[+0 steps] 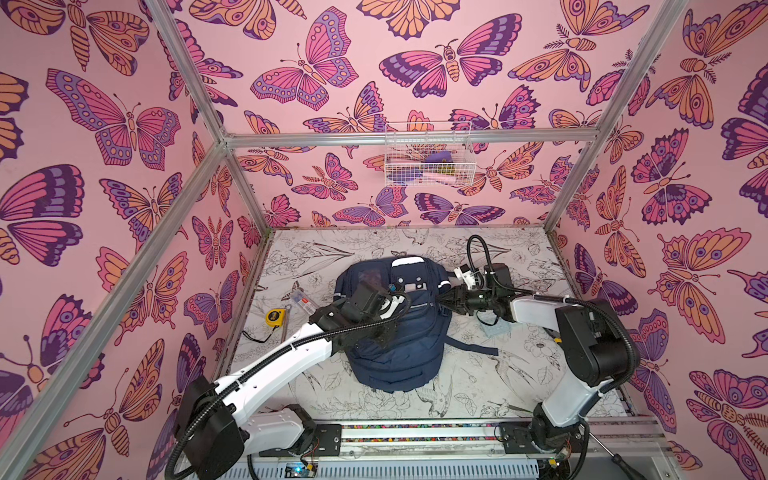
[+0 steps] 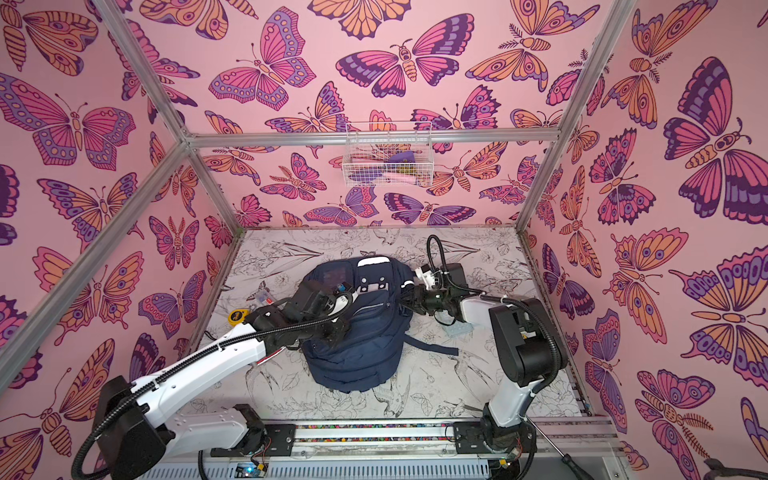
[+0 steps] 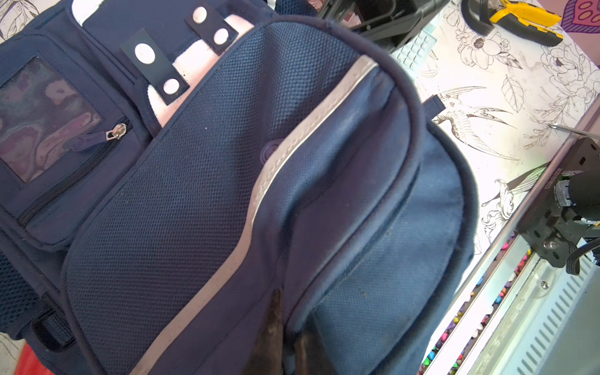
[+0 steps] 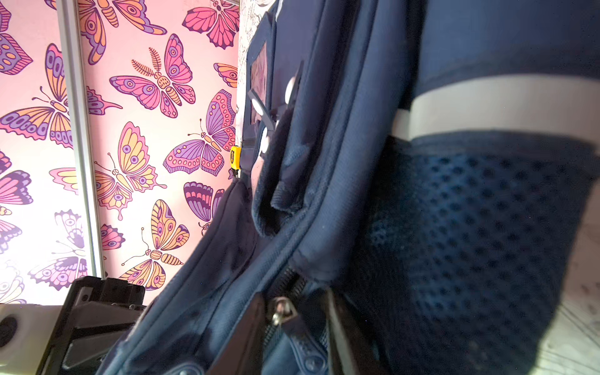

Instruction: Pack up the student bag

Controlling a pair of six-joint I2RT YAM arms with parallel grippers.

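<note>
The student bag [image 1: 399, 336] [image 2: 361, 349], navy with pale stripes, lies flat in the middle of the table in both top views. My left gripper [image 1: 397, 305] [image 3: 290, 337] rests on the bag's front, shut on a raised fold of its fabric beside a pale stripe [image 3: 259, 201]. My right gripper [image 1: 442, 297] [image 4: 293, 328] is at the bag's right side by the mesh side pocket [image 4: 487, 243]. Its jaws stand apart, one on each side of a metal zipper pull [image 4: 282, 311] that they do not grip. The zipper there looks closed.
A yellow tape measure [image 1: 274, 316] and a small clear packet [image 1: 301, 298] lie left of the bag. A light-blue keypad item [image 1: 496, 330] lies under the right arm. A wire basket [image 1: 428, 156] hangs on the back wall. A screwdriver [image 2: 557, 449] lies at the front right rail.
</note>
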